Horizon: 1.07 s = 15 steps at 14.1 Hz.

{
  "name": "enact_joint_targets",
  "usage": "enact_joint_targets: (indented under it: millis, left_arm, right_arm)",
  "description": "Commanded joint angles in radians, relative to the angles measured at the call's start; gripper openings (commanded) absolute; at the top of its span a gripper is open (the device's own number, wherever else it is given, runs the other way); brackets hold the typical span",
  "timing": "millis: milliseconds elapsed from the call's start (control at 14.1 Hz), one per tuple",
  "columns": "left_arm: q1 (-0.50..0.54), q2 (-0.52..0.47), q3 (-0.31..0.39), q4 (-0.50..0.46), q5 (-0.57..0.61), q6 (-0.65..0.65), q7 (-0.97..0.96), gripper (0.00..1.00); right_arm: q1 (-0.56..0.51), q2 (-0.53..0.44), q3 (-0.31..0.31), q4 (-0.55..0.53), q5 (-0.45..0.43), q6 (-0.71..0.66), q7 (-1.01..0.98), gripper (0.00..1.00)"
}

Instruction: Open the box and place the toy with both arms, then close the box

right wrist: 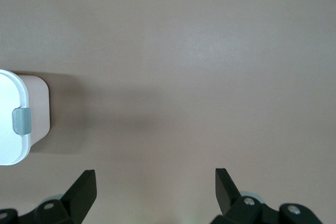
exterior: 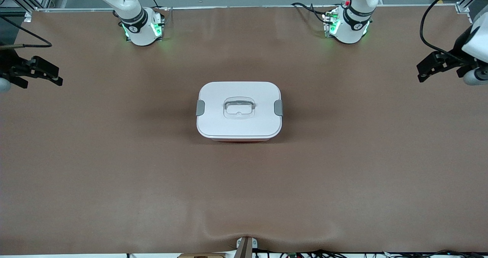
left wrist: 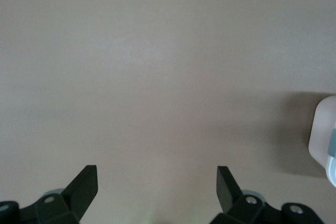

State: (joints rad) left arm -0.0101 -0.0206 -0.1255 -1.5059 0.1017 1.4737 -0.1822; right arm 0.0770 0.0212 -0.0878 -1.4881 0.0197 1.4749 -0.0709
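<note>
box: your closed storage box [exterior: 239, 110] sits mid-worktop [exterior: 114, 174], long axis running from one arm's end toward the other.
clips: one grey side clip [exterior: 278, 108] faces each arm.
left tool [exterior: 432, 65]: spread wide, empty, over the worktop well off the box.
right tool [exterior: 42, 72]: same at its end; neither looks nearer.

The front camera sits high, across the bench [exterior: 114, 174] from the two arm bases, and looks steeply down, taking in nearly the whole brown top with the box [exterior: 239, 111] near the middle. Each wrist camera rides on its own arm and looks straight down past the two black jaws, much closer to the bench. The left wrist view catches only a corner of the box [left wrist: 325, 140] at its edge; the right wrist view catches one end of the box [right wrist: 21, 124] with a grey clip [right wrist: 22, 120]. All three views share that box and the bare bench around it.
</note>
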Motion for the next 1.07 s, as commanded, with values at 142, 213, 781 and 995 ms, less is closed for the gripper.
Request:
enact_joint_targets:
  millis: [142,213,781,995]
  left_arm:
    - [-0.040,-0.150,0.052,-0.172,-0.063,0.034,0.024,1.00]
    - [-0.040,-0.159,0.050,-0.183,-0.065,0.034,0.024,1.00]
    - [-0.024,-0.125,0.050,-0.119,-0.068,0.013,0.081,1.00]
    - [-0.019,-0.116,0.052,-0.103,-0.068,0.010,0.081,1.00]
  right_arm:
    - [-0.011,0.005,-0.007,0.022,0.008,-0.015,0.000,1.00]
    - [-0.008,0.003,-0.009,0.022,0.008,-0.016,-0.001,1.00]
    - [-0.008,-0.003,-0.010,0.020,0.005,-0.041,0.005,1.00]
    - [-0.008,-0.003,-0.012,0.022,0.003,-0.081,0.036,1.00]
